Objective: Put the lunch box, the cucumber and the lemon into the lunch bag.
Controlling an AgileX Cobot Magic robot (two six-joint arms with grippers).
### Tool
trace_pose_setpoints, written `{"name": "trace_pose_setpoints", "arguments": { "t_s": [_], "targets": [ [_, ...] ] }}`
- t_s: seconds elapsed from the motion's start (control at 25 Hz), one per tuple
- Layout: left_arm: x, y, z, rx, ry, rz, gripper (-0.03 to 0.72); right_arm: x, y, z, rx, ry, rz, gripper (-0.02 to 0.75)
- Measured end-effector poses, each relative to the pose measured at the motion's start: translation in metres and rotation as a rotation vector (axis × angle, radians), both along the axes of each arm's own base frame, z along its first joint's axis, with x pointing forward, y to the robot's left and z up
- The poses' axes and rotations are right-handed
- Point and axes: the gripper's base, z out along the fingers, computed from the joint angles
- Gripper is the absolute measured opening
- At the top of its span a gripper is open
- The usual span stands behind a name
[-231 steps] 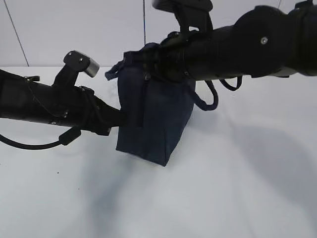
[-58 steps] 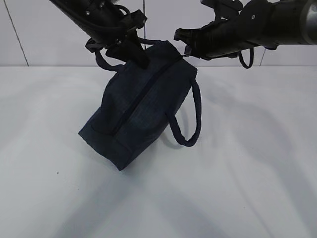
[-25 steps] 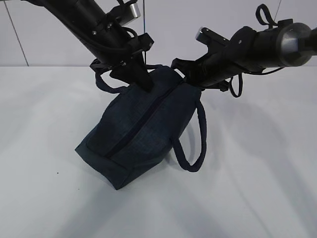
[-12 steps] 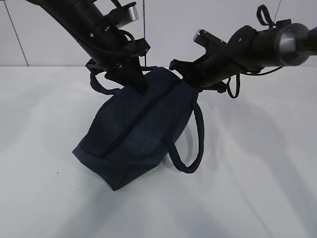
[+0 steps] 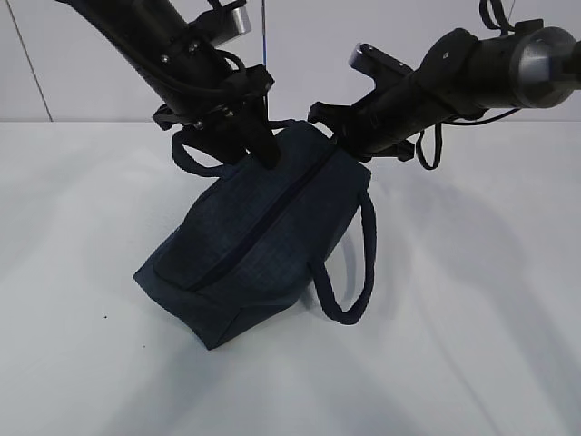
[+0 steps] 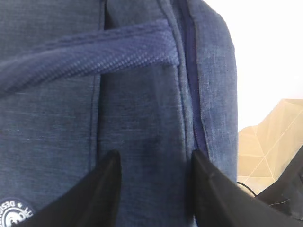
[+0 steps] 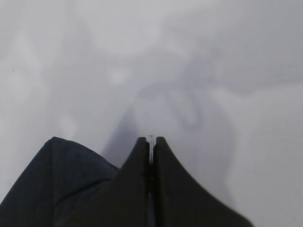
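A boxy dark navy fabric lunch bag (image 5: 254, 241) sits tilted on the white tabletop (image 5: 472, 345), its lower end resting on the surface at the near left and its upper end raised toward the back, where both arms meet it. Its zipper line (image 5: 259, 222) runs lengthwise along the upper face and looks closed, so the inside cannot be seen. One loop handle (image 5: 349, 272) hangs down on the bag's right side, and the other loop handle (image 5: 195, 154) arcs out at the upper left beneath the left arm. The left gripper (image 5: 263, 150) comes down from the upper left and presses onto the raised end of the bag; in the left wrist view its two black fingers (image 6: 106, 189) stand apart with a band of navy fabric between them, beside the zipper seam, with a handle strap crossing above and part of a small round white logo (image 6: 14, 218) at the lower left corner. The right gripper (image 5: 338, 138) reaches in from the upper right to the bag's top right corner; in the right wrist view its jaws are pressed almost together on a thin pale sliver, too small to identify, with a corner of the bag just beside them.
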Motion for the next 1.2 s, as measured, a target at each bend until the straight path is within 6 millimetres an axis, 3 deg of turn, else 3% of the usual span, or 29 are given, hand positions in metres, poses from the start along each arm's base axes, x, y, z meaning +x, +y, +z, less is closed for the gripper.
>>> {"name": "trace_pose_setpoints", "arguments": {
  "t_s": [0.32,0.6,1.08,1.2],
  "targets": [
    [0.001,0.0,0.003,-0.003,0.0,0.01,0.357,-0.001,0.001,0.0,-0.003,0.004,0.017,0.017],
    [0.015,-0.005,0.034,-0.055,-0.106,0.023,0.357,-0.001,0.001,0.0,-0.003,0.007,0.022,0.017],
    [0.029,-0.014,-0.002,-0.062,-0.017,0.038,0.356,0.001,0.002,0.005,0.002,-0.002,0.031,0.017],
    [0.032,-0.016,-0.011,-0.059,0.005,0.04,0.273,0.002,0.003,0.008,0.007,-0.012,0.031,0.017]
  ]
}}
